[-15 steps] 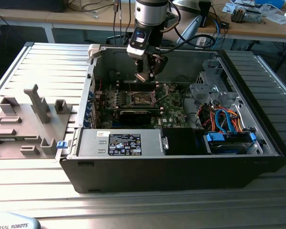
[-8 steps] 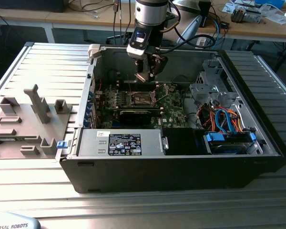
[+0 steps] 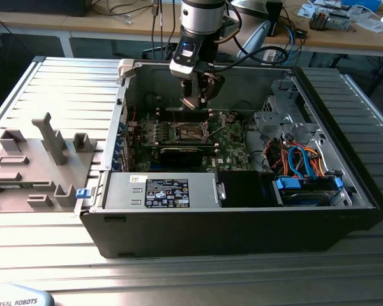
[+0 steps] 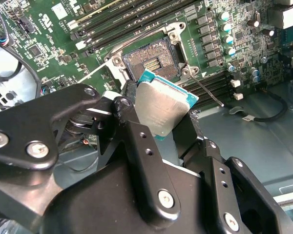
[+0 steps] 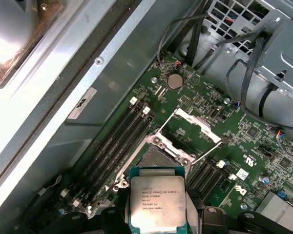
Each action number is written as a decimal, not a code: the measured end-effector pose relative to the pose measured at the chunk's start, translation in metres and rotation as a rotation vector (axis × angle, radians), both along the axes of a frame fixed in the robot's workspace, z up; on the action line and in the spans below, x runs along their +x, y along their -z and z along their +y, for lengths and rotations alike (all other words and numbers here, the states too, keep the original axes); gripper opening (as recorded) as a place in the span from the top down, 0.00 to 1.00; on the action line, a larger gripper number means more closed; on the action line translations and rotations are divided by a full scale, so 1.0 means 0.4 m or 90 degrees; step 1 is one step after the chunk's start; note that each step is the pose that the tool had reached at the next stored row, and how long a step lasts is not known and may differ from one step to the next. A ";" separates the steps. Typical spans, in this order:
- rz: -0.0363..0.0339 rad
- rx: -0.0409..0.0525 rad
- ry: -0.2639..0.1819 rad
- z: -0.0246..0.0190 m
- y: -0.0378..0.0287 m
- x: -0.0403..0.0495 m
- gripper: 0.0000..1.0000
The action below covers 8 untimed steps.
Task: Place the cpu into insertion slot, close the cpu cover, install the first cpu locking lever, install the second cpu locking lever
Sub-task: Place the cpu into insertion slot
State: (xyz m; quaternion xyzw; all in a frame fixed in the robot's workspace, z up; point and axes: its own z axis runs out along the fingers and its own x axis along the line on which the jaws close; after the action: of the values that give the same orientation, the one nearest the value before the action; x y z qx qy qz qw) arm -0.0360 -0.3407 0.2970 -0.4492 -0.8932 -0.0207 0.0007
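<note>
Above the insertion slot, at its 12 o'clock in the exterior view, claw pinched the cpu; slot bare, cpu cover raised; judged 0 of 4 steps done.

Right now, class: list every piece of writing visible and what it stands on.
cpu: printed lines, too small to read surely.
label on the power supply: too small.
sticker on the case wall: blurred.
motherboard: markings too small.
</note>
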 end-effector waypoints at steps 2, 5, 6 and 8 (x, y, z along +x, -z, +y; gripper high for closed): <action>0.0000 0.0000 0.000 0.000 0.000 0.000 0.46; 0.0000 0.0003 0.001 0.000 0.000 0.000 0.46; 0.0000 0.0003 0.001 0.000 0.000 0.000 0.46; 0.0000 0.0003 0.002 0.000 0.000 0.000 0.46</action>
State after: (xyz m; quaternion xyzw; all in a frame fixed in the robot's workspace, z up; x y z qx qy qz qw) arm -0.0360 -0.3408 0.2970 -0.4506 -0.8925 -0.0209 0.0008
